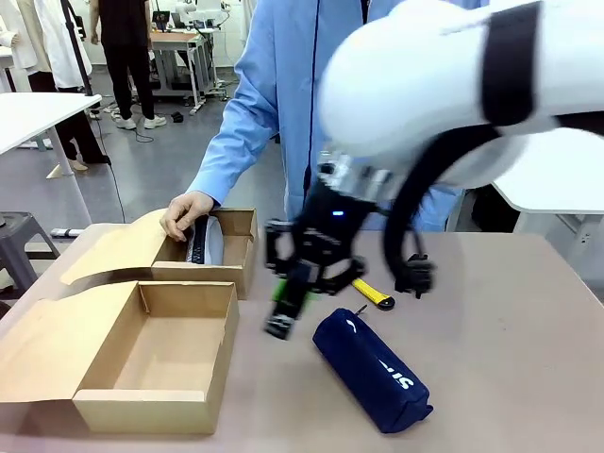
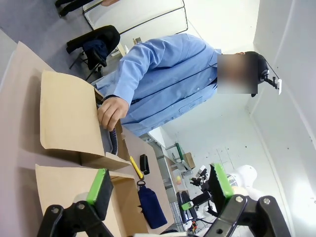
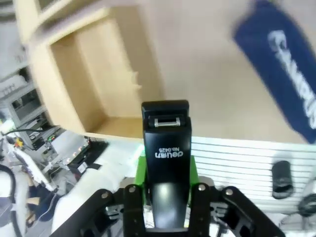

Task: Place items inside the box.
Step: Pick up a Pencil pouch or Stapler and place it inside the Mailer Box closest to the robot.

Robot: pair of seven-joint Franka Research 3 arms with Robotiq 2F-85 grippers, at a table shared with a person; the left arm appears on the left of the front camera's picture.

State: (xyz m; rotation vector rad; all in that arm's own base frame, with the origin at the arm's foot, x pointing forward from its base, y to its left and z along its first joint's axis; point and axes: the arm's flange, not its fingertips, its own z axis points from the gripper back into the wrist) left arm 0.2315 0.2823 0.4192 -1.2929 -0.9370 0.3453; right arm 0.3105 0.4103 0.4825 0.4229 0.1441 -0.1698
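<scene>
Right tool: pinching stapler, above table between box and pouch.
Left tool: spread wide.

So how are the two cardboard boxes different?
The big box is wide and empty; the small box is narrower and holds something dark. A person's hand touches the small box, not the big box. Both are brown cardboard with open lids.

Big box x1, small box x1; navy pouch x1, yellow cutter x1, black staplers x2.
</scene>
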